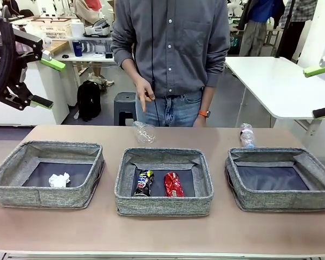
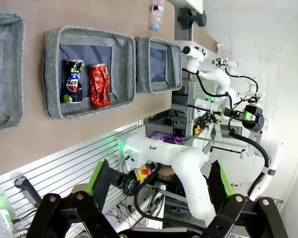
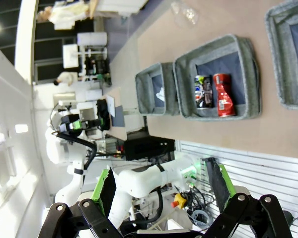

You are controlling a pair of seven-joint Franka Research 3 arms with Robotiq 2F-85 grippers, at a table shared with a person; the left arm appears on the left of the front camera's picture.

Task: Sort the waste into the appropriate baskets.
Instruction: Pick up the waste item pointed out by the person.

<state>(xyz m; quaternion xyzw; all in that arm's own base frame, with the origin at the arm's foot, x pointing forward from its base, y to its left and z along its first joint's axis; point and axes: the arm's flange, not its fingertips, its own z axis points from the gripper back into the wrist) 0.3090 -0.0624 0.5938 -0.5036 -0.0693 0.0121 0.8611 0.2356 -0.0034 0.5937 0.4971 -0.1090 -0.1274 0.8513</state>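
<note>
Tan table (image 1: 162, 233) carrying grey baskets (image 1: 162, 207); clear plastic cup (image 1: 144, 131) and water bottle (image 1: 247, 135) resting loose behind them, near far edge. Left gripper (image 1: 49, 82) and right gripper (image 1: 321, 91) hovering high, jaws wide, empty. Risks: bottle rolling away if nudged; thin cup slipping; person's hand (image 1: 145, 93) hanging near reach path.

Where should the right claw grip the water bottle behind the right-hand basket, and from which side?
Across the slim body of the water bottle, mid-length, from above, the open right claw spanning its narrow width. It sits apart from the right basket, so both sides likely have room. Whether it stands or lies is unclear.
</note>
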